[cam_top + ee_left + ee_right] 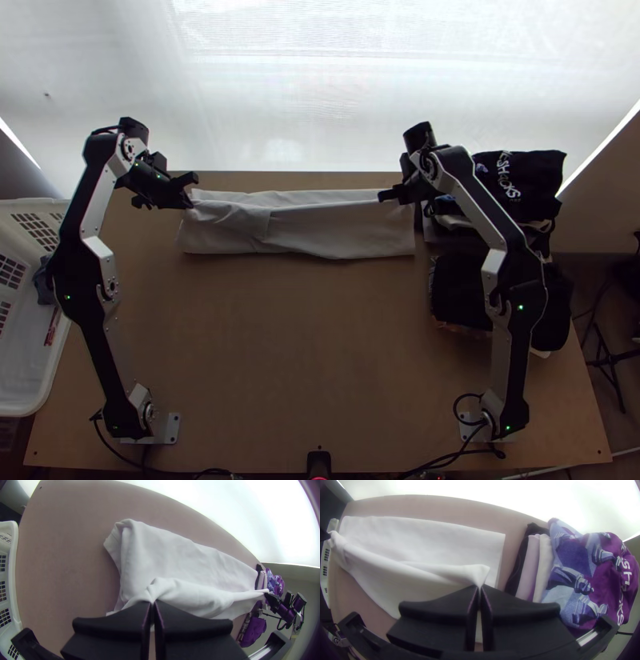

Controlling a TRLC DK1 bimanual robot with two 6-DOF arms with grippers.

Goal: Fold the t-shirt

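Observation:
A white t-shirt point(336, 232) lies as a long folded strip near the table's far edge, its upper layer lifted between the two grippers. My left gripper point(192, 192) is at the strip's left end; in the left wrist view the left gripper point(152, 605) is shut on bunched fabric of the t-shirt point(186, 560). At the strip's right end is my right gripper point(382, 196). In the right wrist view, the right gripper point(479, 588) is shut on a pinched corner of the t-shirt point(420, 543), with a flat layer of cloth lying beyond it.
Folded clothes point(520, 184) are piled at the table's far right, with a dark cloth bundle point(460, 292) nearer. A white plastic basket point(48, 376) stands at the left edge. Bare tabletop point(304, 344) stretches between the arms in front of the t-shirt.

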